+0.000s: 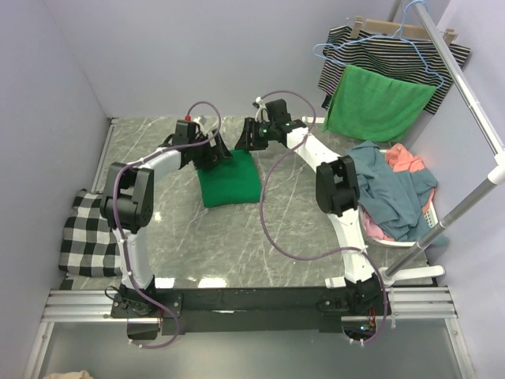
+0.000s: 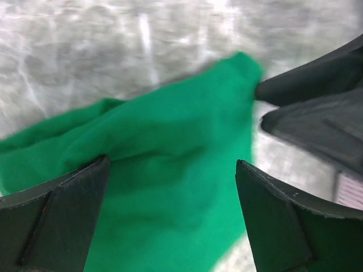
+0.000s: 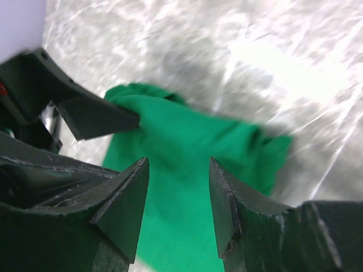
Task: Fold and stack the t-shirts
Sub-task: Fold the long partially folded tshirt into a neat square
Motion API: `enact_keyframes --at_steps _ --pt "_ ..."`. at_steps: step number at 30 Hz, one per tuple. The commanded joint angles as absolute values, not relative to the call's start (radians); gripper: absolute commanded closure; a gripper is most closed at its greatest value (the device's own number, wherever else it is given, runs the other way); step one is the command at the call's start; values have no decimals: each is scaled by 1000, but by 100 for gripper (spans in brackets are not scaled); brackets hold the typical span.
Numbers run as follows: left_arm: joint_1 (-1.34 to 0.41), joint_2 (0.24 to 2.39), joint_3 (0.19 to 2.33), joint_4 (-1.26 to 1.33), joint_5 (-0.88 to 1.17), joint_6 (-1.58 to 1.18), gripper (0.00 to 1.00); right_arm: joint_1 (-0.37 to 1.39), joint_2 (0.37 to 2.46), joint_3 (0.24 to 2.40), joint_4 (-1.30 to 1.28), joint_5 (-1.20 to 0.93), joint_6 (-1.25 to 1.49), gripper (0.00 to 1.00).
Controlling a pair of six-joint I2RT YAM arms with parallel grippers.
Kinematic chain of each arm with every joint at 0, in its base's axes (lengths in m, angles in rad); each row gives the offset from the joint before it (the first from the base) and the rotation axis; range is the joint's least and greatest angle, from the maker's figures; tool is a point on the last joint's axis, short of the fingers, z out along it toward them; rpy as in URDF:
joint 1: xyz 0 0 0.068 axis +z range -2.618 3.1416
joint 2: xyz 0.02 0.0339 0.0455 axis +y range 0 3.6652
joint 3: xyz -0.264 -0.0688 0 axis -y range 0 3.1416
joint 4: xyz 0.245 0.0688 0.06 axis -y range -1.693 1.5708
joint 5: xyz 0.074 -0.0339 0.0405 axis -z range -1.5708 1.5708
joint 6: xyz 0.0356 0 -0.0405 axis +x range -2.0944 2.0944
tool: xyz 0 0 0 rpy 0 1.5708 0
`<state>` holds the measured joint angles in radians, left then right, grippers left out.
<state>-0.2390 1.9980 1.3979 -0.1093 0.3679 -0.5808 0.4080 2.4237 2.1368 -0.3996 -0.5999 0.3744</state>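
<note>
An emerald green t-shirt (image 1: 229, 183) lies folded into a small block on the marble table (image 1: 237, 253), just past the middle. My left gripper (image 1: 215, 156) hovers at its far left edge, and in the left wrist view it (image 2: 171, 161) stands wide open over the green cloth (image 2: 164, 170), with nothing between its fingers. My right gripper (image 1: 246, 142) hangs at the shirt's far right corner. In the right wrist view it (image 3: 178, 160) is open above the shirt (image 3: 187, 170). A dusty blue t-shirt (image 1: 390, 193) and a coral one (image 1: 404, 160) lie crumpled in a basket on the right.
The white basket (image 1: 428, 213) stands at the table's right edge. A striped garment (image 1: 371, 51) and a bright green cloth (image 1: 379, 103) hang from a metal rail (image 1: 465, 87) at the back right. A black-and-white checked cloth (image 1: 85, 233) lies at the left edge.
</note>
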Motion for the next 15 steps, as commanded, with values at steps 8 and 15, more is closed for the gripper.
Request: enact_keyframes --at_steps 8,15 --pt "-213 2155 1488 28 275 -512 1 348 2494 2189 -370 -572 417 46" --pt "-207 2140 1523 11 255 -496 0 345 2379 2057 -347 -538 393 46"
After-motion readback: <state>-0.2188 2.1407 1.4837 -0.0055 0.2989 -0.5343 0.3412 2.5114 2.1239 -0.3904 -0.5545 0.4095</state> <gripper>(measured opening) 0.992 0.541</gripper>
